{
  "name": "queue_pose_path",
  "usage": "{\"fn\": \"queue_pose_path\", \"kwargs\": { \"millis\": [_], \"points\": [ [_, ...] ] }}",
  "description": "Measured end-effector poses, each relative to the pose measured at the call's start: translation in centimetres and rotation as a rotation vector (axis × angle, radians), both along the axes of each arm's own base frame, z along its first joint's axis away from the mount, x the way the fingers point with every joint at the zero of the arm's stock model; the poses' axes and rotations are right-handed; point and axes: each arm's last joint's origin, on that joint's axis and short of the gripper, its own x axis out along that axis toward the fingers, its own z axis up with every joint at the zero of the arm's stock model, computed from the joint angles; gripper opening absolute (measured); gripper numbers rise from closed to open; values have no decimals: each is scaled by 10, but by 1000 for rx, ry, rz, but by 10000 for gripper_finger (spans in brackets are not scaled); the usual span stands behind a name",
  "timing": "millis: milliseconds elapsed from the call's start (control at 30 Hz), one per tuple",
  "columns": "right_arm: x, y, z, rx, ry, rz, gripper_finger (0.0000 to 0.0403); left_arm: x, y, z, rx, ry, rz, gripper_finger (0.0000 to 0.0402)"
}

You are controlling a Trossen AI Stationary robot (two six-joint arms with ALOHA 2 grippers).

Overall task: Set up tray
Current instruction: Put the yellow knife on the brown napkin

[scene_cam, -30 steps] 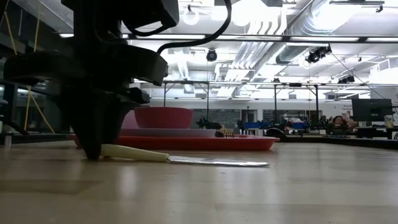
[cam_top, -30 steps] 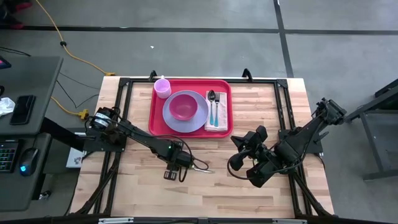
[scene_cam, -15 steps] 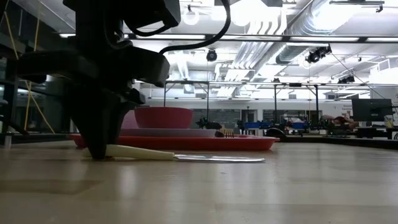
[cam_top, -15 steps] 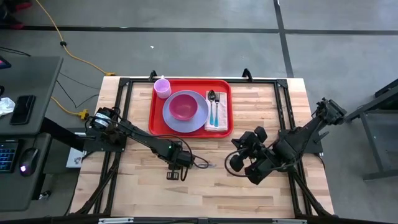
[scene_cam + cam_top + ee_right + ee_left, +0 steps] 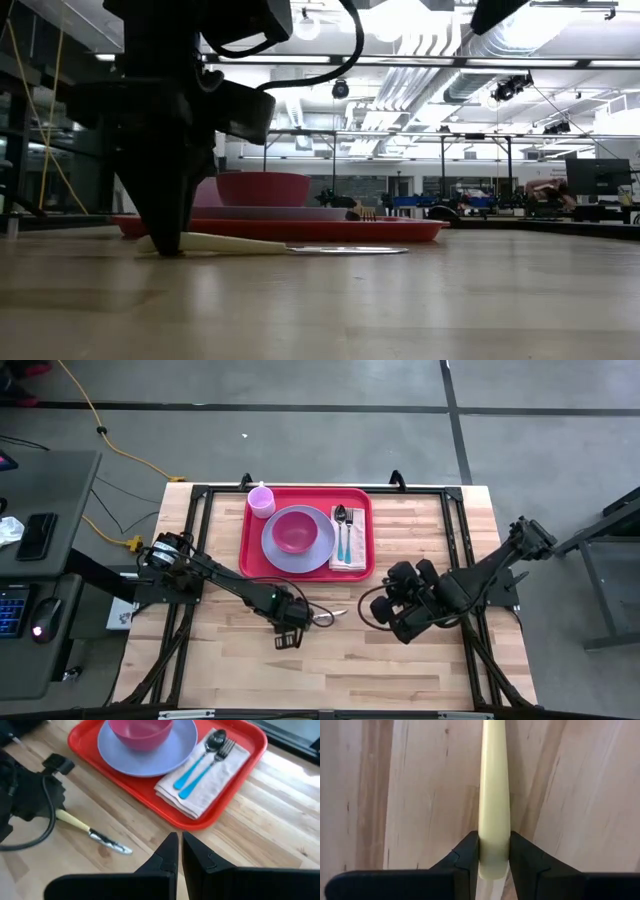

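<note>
The tray [image 5: 306,532] lies flat at the far middle of the worktop [image 5: 400,660]. Its long axis runs left to right, its long sides square with the worktop's far edge.

On the tray: a lavender plate [image 5: 298,551] at the centre, carrying a pink bowl [image 5: 292,531]. A small lavender cup [image 5: 261,500] stands in the far left corner. On the right side a folded white napkin [image 5: 350,546] bears a spoon [image 5: 341,528] and a fork [image 5: 349,530], both blue-handled, their heads toward the far edge.

A knife [image 5: 322,615] with a cream handle lies on the bare wood near the tray, on its near side and clear of the rim. The blade points right, the handle left.

The left arm reaches in from the left edge, low over the worktop. The left claw [image 5: 494,854] pinches the knife's cream handle between its two fingers [image 5: 467,855]; the low view shows it down at the surface, with the knife lying flat.

The right arm comes in from the right edge, bent back on itself. The right claw [image 5: 175,851] hangs above the worktop to the right of the knife and near the tray's near right corner, fingers pressed together, holding nothing
</note>
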Motion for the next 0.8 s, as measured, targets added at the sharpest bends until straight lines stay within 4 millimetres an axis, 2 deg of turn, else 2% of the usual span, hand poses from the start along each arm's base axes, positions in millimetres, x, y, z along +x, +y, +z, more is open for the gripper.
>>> {"fn": "queue_pose_path", "kwargs": {
  "millis": [167, 333, 600, 800],
  "points": [
    [-3, 4, -1, 25, 14, 10, 0, 3, -1, 0, -26, -25, 74, 114],
    [-5, 7, -1, 25, 23, 22, 0, 8, -5, 5, -45, -51, 75, 117],
    [-9, 6, -2, 24, 44, 5, 0, 22, -13, 26, -77, -135, 63, 116],
    [-20, 4, -4, 44, 131, -47, 0, 29, -15, 38, -78, -169, 67, 117]
  ]
}}
